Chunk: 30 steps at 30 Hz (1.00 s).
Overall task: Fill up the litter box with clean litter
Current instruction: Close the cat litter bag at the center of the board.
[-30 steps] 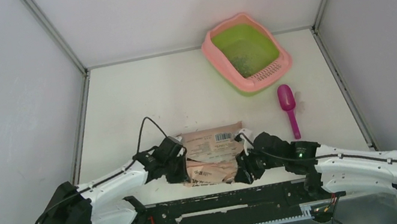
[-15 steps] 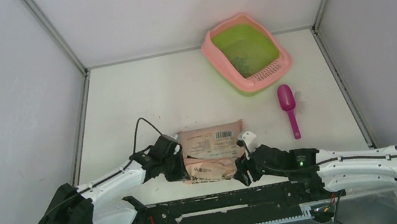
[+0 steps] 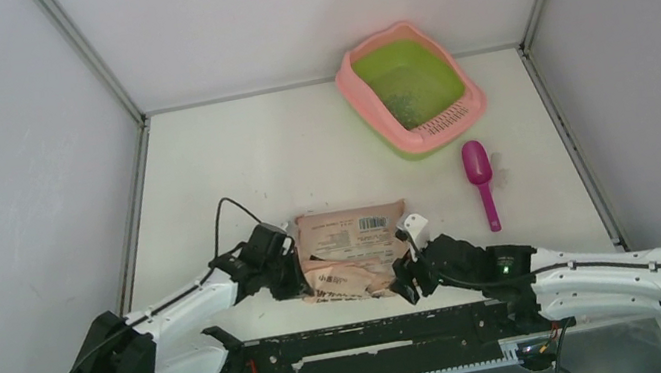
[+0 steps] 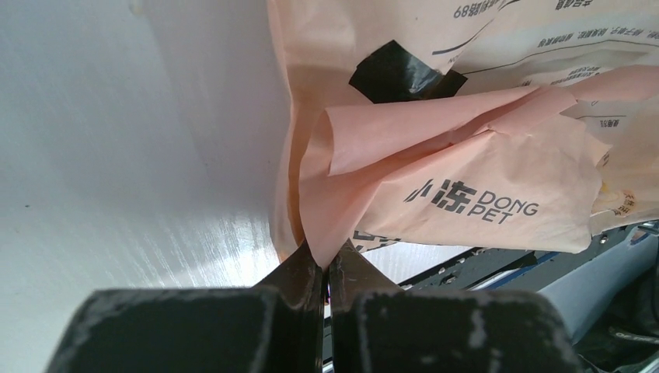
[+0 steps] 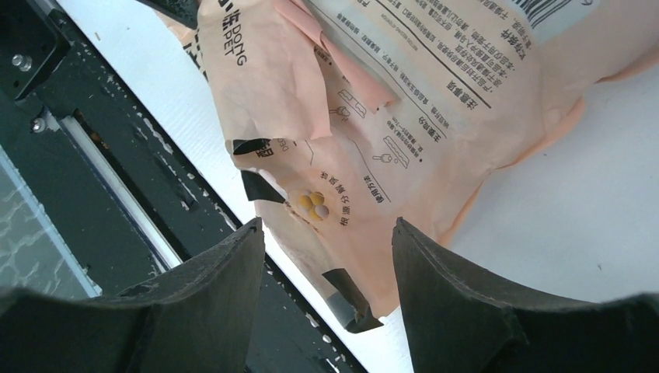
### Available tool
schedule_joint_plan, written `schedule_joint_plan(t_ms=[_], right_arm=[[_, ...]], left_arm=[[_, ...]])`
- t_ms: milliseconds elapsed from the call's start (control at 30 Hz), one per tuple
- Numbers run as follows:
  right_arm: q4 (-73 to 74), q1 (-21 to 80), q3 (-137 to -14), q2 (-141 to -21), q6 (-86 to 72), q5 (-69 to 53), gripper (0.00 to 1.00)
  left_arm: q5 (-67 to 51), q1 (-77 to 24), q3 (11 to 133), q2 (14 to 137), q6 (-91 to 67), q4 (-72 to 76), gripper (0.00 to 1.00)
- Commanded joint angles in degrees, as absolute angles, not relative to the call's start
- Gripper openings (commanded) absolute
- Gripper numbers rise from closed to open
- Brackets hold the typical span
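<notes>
The litter box (image 3: 349, 90), pink-rimmed with a lime-green basin, stands at the table's far right. A few dark specks of litter (image 3: 410, 113) lie in the basin near the pink grid. A peach-pink printed bag (image 3: 356, 243) lies crumpled near the front edge between my arms. My left gripper (image 3: 295, 279) is shut on the bag's (image 4: 466, 171) near-left folded corner, pinched between the fingertips (image 4: 305, 268). My right gripper (image 5: 326, 227) is open, its fingers (image 5: 435, 272) astride the bag's (image 5: 404, 116) near-right taped corner without gripping it.
A magenta scoop (image 3: 480, 176) lies on the table right of the bag, in front of the litter box. The black base rail (image 3: 372, 337) runs just in front of the bag's near edge. Side walls close in the table left and right.
My right gripper has opened wider and drawn back. The bag has settled lower and flatter. My left gripper stays shut and has shifted slightly left.
</notes>
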State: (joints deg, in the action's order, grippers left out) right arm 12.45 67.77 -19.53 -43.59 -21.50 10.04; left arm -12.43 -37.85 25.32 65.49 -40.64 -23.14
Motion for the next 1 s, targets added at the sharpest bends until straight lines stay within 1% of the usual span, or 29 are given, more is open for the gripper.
schedule_joint_plan(t_ms=[0,233,500,567,633,733,967], right_arm=[[9.0,65.8,-20.3,-44.1,-18.9,4.6,0.68],[6.5,67.0,-20.4,-47.2,-17.1,-1.1,0.68],[5.1,70.3,-22.2,-53.9,-15.4,4.8,0.68],[4.8,71.1,-22.7,-55.7,-15.3,6.2,0.67],[4.3,71.1,-23.0,-57.0,-15.0,6.9,0.62],[3.1,70.2,-23.0,-57.5,-15.2,5.2,0.46],[1.1,64.0,-21.5,-54.9,-16.3,-3.8,0.19]], left_arm=[[-8.7,-36.1,24.0,65.0,-38.8,-22.9,0.03],[-9.8,-32.6,24.9,65.8,-37.6,-22.5,0.03],[-11.1,-30.9,26.4,68.2,-36.9,-21.5,0.03],[-11.4,-30.5,26.5,68.6,-36.7,-21.3,0.03],[-11.6,-30.2,26.7,68.9,-36.4,-21.2,0.03],[-11.7,-29.7,26.9,69.0,-36.0,-21.2,0.03],[-12.0,-28.4,27.2,69.2,-35.2,-21.2,0.03]])
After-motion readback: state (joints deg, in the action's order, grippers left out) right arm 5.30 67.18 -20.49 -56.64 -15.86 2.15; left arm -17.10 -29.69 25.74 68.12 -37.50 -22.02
